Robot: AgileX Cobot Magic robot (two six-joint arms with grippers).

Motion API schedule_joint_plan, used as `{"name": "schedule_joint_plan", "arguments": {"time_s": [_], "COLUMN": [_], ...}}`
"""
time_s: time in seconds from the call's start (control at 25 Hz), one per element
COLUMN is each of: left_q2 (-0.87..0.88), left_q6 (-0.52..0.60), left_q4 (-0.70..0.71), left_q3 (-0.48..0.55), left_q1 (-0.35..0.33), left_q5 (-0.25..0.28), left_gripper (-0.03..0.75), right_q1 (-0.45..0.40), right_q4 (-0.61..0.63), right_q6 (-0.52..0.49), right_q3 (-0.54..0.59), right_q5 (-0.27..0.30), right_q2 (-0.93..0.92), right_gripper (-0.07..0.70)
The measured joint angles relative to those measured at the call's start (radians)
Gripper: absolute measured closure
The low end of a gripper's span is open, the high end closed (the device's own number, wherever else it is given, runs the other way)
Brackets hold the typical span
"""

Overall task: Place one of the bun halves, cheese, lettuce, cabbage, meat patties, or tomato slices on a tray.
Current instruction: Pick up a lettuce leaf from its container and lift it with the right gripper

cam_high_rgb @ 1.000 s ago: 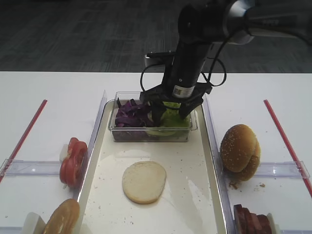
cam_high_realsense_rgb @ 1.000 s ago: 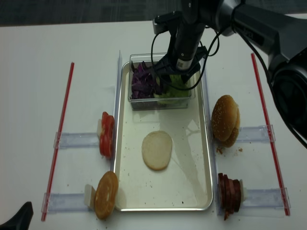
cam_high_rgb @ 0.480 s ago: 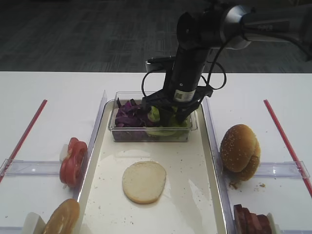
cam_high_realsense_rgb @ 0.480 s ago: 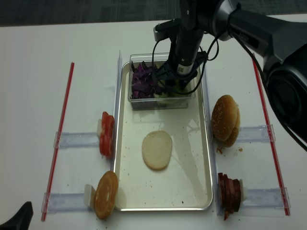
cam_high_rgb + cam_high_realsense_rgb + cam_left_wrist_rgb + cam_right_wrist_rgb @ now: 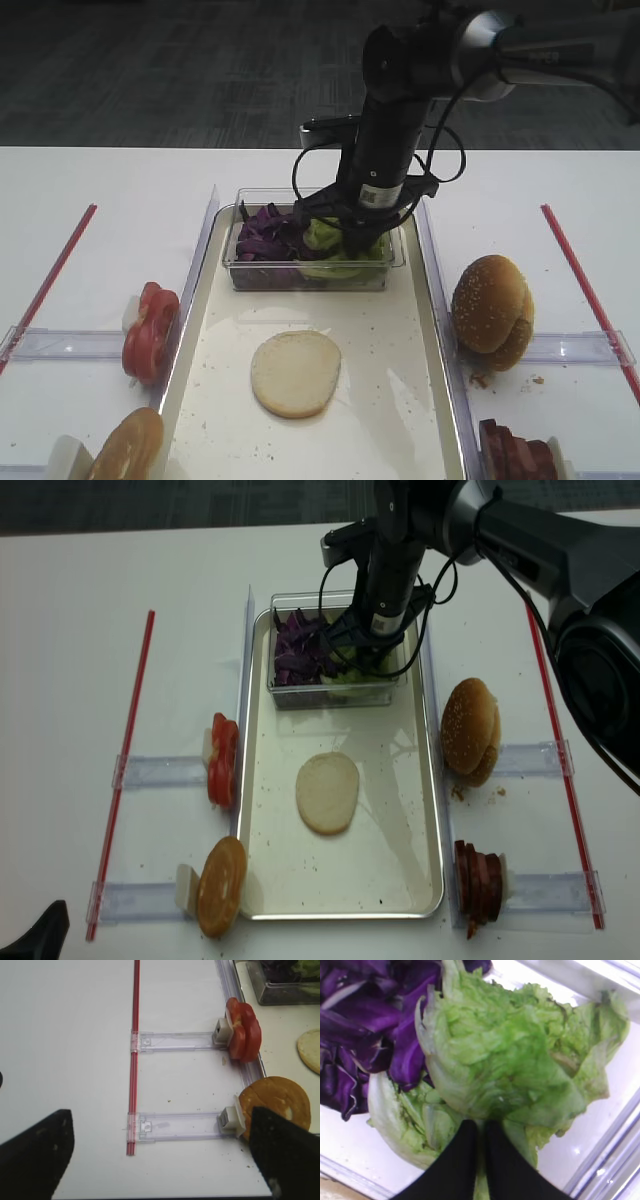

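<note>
On the far left we see a red strip (image 5: 48, 272) running along the white table (image 5: 110, 190), and our left gripper (image 5: 160, 1160) hangs above that side with its fingers spread wide and nothing between them. Next come the tomato slices (image 5: 150, 330) standing on edge just outside the tray (image 5: 205, 300), with one of the bun halves (image 5: 128, 447) nearer us. Another bun half (image 5: 296, 372) lies cut face up on the tray floor. At the tray's far end sits a clear tub (image 5: 310, 275) holding cabbage (image 5: 268, 236) on the left and lettuce (image 5: 510, 1055) on the right; our right gripper (image 5: 481, 1132) has its fingers pinched on a lettuce leaf inside the tub. Further right stand sesame buns (image 5: 492, 310) and the meat patties (image 5: 515, 450).
</note>
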Motion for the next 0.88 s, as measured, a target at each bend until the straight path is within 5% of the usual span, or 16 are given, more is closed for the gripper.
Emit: {"name": "schedule_joint_plan", "arguments": {"time_s": [0.16, 0.44, 0.88], "left_q2": [0.0, 0.0, 0.0], "left_q6": [0.0, 0.0, 0.0], "left_q4": [0.0, 0.0, 0.0], "left_q3": [0.0, 0.0, 0.0], "left_q1": [0.0, 0.0, 0.0], "left_q5": [0.0, 0.0, 0.0], "left_gripper": [0.062, 0.062, 0.062], "right_q1": [0.0, 0.0, 0.0], "right_q4": [0.0, -0.002, -0.004], "right_q6": [0.0, 0.004, 0.001], "right_q3": [0.0, -0.004, -0.167], "right_q5": [0.004, 0.012, 0.158], "right_q2": [0.0, 0.0, 0.0], "right_gripper": [0.581, 0.586, 0.586]}}
